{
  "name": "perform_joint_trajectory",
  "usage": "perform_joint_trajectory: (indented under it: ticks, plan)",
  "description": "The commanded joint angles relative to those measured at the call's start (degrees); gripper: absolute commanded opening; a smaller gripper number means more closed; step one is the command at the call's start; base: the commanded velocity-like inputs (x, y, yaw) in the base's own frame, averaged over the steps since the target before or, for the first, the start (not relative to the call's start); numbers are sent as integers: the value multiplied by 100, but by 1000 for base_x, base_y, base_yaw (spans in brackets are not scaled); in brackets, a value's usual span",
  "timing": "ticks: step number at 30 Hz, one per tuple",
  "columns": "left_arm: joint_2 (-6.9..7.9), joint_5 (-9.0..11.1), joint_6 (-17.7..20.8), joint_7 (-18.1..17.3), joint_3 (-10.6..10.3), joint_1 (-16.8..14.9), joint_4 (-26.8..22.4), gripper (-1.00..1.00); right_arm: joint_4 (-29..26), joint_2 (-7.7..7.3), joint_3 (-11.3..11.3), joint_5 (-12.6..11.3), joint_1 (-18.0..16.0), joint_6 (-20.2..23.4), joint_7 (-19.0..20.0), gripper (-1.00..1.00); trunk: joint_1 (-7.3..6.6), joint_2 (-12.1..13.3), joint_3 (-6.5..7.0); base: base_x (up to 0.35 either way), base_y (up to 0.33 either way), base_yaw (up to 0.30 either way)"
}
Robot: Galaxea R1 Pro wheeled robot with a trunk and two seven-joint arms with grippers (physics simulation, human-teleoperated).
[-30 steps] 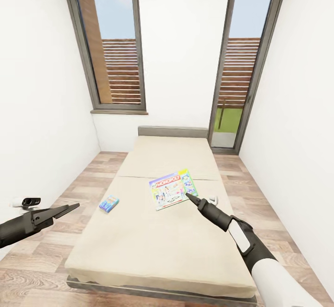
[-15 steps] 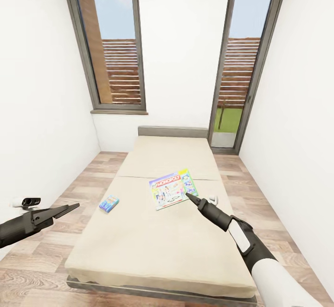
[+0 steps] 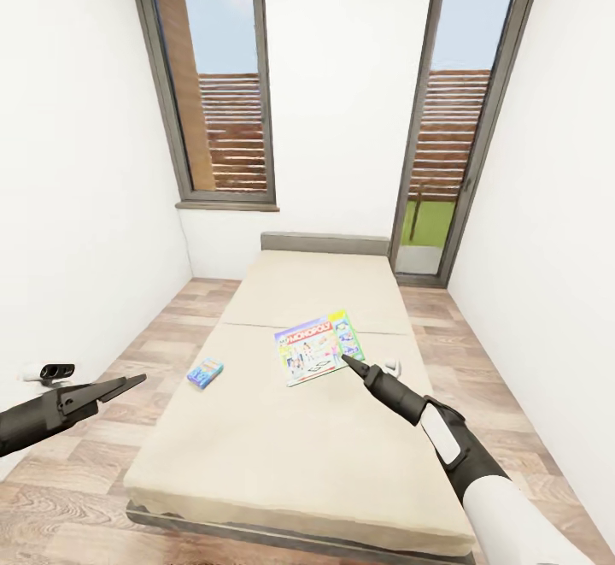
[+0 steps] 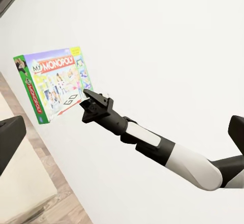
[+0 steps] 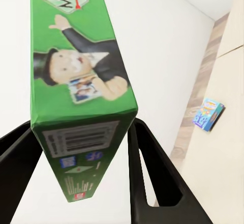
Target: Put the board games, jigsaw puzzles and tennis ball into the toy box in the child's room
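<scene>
White walls and plank floor frame the low beige-mattressed bed (image 3: 299, 428), the landmark. Above its near half, the right pincer (image 3: 345, 360) pinches the edge of the pale green-sided Monopoly board game box (image 3: 318, 350), lifted off the mattress; the left pincer (image 3: 128, 383) hangs beside the bed, wide open. Farther along the bed's left edge lies the small blue game box (image 3: 204, 373). Pick-up seems underway; next comes carrying it to the toy box.

The head camera has turned left slightly, so the bed (image 3: 307, 428) and windows (image 3: 218, 86) sit a little differently in view.
</scene>
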Motion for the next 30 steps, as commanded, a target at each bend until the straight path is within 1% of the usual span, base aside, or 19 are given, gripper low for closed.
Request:
perform_joint_trajectory:
  ticks: [1,9,30]
  plan:
    - [0,-9,62,-25,-3,-7,0,100,0,-1,-7,-39,-4,45,8,-100,4,-13,-9,0,-102,240]
    - [0,-9,60,-25,-6,-7,0,100,7,2,-11,-39,-4,45,8,-100,4,-13,25,-6,-74,260]
    - [-8,-9,38,-25,-19,-7,0,100,21,-3,-13,-30,-4,21,8,-100,4,-13,113,-1,-2,267]
